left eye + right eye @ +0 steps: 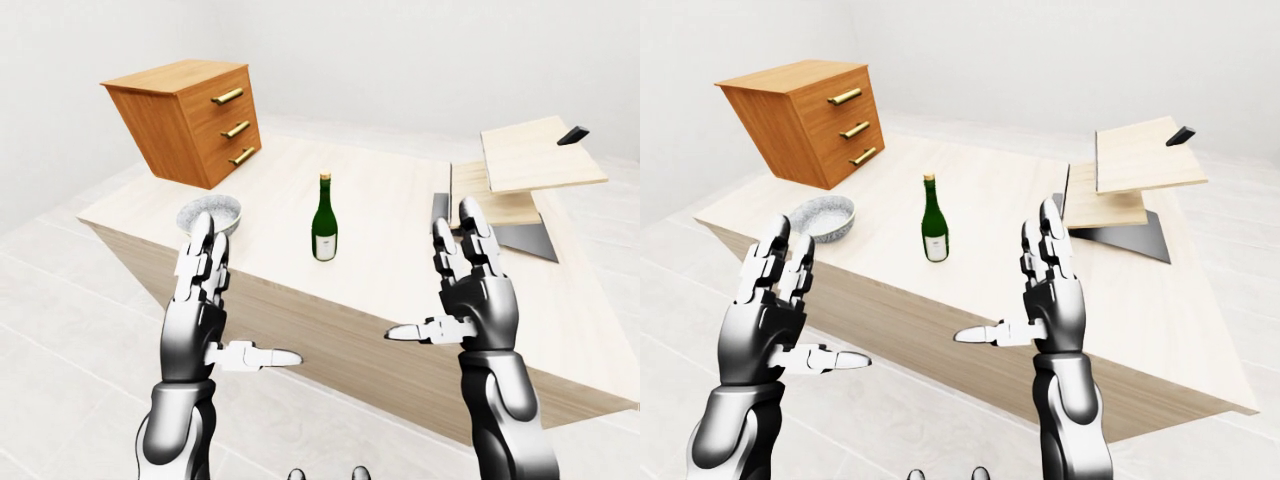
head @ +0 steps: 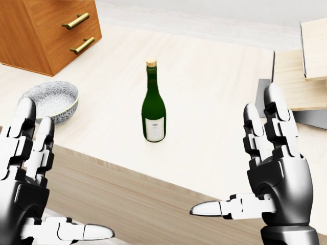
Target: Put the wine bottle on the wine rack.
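Standing spread and upright, the fingers (image 2: pixel 278 122) of the right hand (image 2: pixel 278 173) point up with the thumb stuck out sideways toward the left of the head view; they hold nothing. The left hand (image 2: pixel 25 168) mirrors it at the view's lower left, its fingers (image 2: pixel 23 127) wide apart, thumb pointing right, also empty. Both hands hang in the air below the near edge of the surface (image 2: pixel 204 102), touching nothing.

Between the two sets of fingers, and higher in the head view, the wine bottle (image 2: pixel 154 104) stands upright on the pale wooden surface, well apart from either hand: dark green glass, a white label low on its body, a tan cap on the neck. Just above the left fingers sits a patterned bowl (image 2: pixel 51 99) near the surface's edge, and beyond it a brown chest of drawers (image 1: pixel 190 120) with brass handles. Above the right fingers, the wine rack (image 1: pixel 1130 175) rests on the surface: light wooden boards tilted on a dark grey base, with a small black piece at its top right corner.
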Motion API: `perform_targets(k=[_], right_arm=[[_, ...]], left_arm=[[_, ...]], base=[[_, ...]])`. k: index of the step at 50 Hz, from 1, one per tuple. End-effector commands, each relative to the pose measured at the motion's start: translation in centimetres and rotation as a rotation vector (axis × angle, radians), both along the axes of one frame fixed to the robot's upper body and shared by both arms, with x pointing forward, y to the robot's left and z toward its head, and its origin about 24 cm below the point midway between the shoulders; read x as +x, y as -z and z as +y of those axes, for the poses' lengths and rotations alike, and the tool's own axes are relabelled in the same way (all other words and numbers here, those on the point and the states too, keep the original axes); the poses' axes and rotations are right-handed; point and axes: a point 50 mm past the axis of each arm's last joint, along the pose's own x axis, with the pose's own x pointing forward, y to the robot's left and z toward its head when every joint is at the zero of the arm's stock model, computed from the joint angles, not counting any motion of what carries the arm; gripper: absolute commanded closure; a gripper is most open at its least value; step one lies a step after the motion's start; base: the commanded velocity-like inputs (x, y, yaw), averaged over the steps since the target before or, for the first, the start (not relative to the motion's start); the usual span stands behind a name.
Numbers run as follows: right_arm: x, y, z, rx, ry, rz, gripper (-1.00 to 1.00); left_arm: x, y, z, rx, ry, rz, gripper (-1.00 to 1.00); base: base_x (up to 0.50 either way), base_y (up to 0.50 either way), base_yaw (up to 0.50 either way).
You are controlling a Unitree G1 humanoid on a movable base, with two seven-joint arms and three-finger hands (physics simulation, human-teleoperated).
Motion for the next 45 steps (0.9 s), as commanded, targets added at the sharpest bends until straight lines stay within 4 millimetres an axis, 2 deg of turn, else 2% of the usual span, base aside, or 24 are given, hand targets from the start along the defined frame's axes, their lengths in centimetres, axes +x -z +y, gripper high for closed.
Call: perform_targets(k=[1, 8, 26, 29, 36, 41, 45], right_arm=[[-0.2, -0.5, 0.1, 0.058, -0.046, -0.027, -1.0], [0.2, 0.2, 0.4, 0.012, -0.05, 0.008, -1.0], [0.6, 1.1, 0.6, -0.018, -0.044, 0.047, -1.0], [0.3, 0.7, 0.6, 0.002, -0.052, 0.03, -1.0], [0.6, 2.1, 1.2, -0.056, -0.05, 0.095, -1.0], [0.8, 1.8, 1.3, -0.057, -0.047, 0.081, -1.0], [0.9, 1.9, 1.3, -0.054, -0.044, 0.083, -1.0]], left_arm=[[0.1, 0.1, 0.2, 0.005, -0.005, 0.006, -1.0], [0.3, -0.2, 0.4, 0.004, -0.013, -0.011, -1.0], [0.1, -0.1, 1.1, 0.008, -0.032, -0.008, -1.0], [0.1, -0.2, 1.1, 0.009, -0.034, -0.01, -1.0], [0.1, 0.5, 1.3, 0.009, -0.037, 0.023, -1.0], [0.1, 0.7, 1.4, 0.008, -0.038, 0.033, -1.0], [0.1, 0.9, 1.5, 0.006, -0.039, 0.044, -1.0]], base=[[0.0, 0.0, 0.0], [0.04, 0.0, 0.0], [0.47, 0.03, 0.0], [-0.01, -0.01, 0.0], [0.0, 0.0, 0.05], [0.0, 0.0, 0.42], [0.0, 0.0, 0.0]])
